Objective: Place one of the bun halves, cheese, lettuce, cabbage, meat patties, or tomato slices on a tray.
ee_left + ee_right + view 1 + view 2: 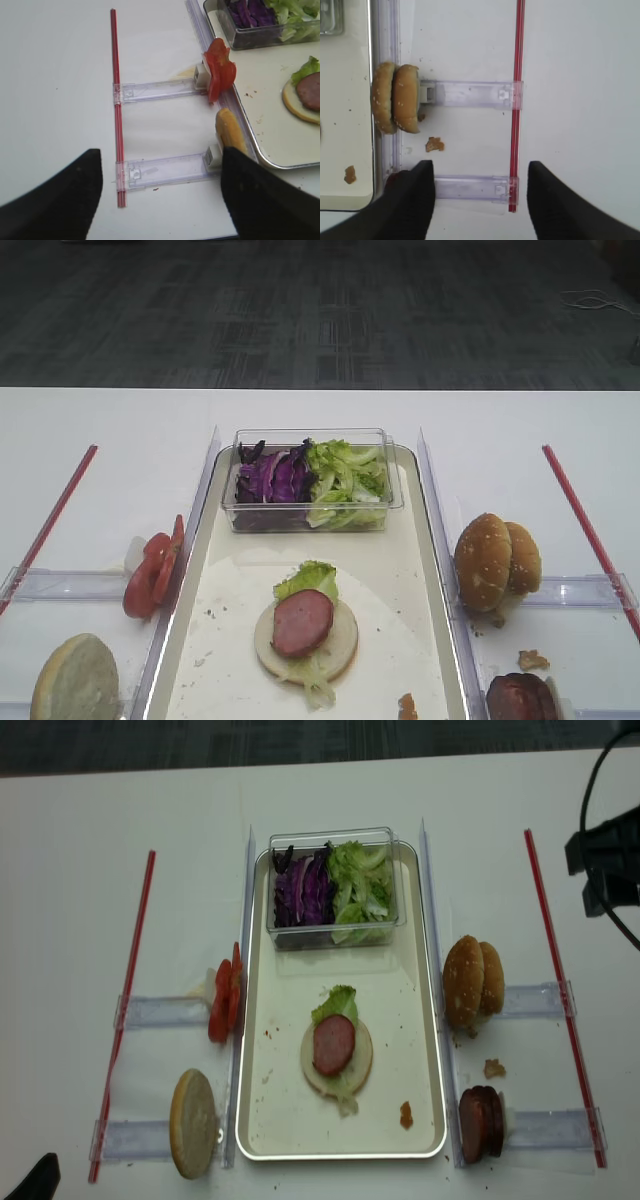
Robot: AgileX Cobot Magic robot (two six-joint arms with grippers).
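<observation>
Bun halves, two sesame ones standing on edge, are ahead and to the left of the right end effector, whose jaws stand wide apart and hold nothing. Meat patties stand just by its left finger. On the tray a pale bun half carries lettuce and one patty. The left end effector is spread open too, above the worktop, with tomato slices ahead to its right.

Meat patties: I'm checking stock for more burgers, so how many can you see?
3 at least: one meat patty on the bun in the tray, two patties on edge right of the tray. More may hide there.
</observation>
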